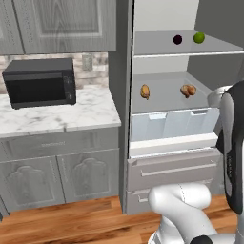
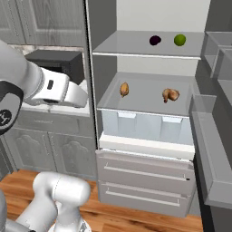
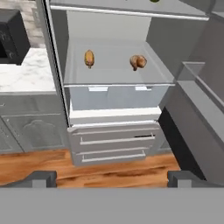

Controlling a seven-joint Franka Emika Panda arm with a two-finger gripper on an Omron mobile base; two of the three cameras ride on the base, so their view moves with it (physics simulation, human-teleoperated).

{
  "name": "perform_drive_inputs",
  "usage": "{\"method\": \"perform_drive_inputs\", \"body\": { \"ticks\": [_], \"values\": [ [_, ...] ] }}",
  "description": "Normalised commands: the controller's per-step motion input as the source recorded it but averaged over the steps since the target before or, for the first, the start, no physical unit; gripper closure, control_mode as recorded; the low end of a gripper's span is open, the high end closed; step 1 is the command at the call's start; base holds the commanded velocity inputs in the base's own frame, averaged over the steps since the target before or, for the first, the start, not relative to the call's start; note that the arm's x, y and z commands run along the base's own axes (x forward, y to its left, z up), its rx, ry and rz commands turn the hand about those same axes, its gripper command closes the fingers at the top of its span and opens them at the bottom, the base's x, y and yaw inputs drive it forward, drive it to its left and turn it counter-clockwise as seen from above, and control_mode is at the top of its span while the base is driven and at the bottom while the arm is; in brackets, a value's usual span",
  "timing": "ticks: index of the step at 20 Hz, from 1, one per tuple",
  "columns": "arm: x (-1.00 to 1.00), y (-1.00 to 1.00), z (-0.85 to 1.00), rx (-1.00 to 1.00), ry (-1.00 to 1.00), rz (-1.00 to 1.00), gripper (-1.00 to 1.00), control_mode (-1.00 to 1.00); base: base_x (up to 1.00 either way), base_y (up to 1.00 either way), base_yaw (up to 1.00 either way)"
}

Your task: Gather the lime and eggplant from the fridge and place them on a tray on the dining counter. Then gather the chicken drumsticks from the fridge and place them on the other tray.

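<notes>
Left base view: an open fridge (image 1: 167,95) stands beside a marble counter (image 1: 62,114) carrying a black microwave (image 1: 40,82). On the upper shelf (image 1: 157,47), toward its back right corner, a dark eggplant (image 1: 177,39) sits just left of a green lime (image 1: 198,37). On the shelf below, one chicken drumstick (image 1: 145,91) lies near the left edge and a second drumstick (image 1: 188,90) near the right edge, well apart. No brand or lettering can be read on the microwave or fridge.

Right base view: the eggplant (image 2: 155,40) and lime (image 2: 180,40) rest side by side on the upper shelf, right of centre; the two drumsticks (image 2: 124,89) (image 2: 170,94) lie on the lower shelf above two pale drawers (image 2: 145,181). The white arm (image 2: 50,93) reaches in from the left.

Hand view: the gripper (image 3: 112,179) is spread wide with nothing between its fingertips (image 3: 41,178), short of the fridge. Both drumsticks (image 3: 89,58) (image 3: 138,61) lie on the shelf ahead, over a wooden floor (image 3: 35,164).
</notes>
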Motion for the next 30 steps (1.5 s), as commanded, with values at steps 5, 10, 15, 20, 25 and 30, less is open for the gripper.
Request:
{"method": "perform_drive_inputs", "body": {
  "ticks": [5,10,15,20,25,30],
  "values": [
    [0.0,0.27,-0.02,0.02,0.0,0.06,-1.0,-1.0,0.0,0.0,0.0],
    [-0.06,0.08,0.0,0.12,0.0,0.0,-1.0,-1.0,0.0,0.0,0.0],
    [-0.12,0.03,0.0,0.1,-0.01,0.0,-1.0,-1.0,0.0,0.0,0.0],
    [-0.01,0.04,0.02,0.0,-0.05,0.0,-1.0,-1.0,0.0,0.0,0.0],
    [0.0,0.0,0.01,0.0,0.0,0.0,-1.0,-1.0,0.0,0.0,0.0],
    [0.0,-0.02,0.0,0.0,-0.01,0.0,-1.0,1.0,0.0,-0.15,0.0]
  ]
}}
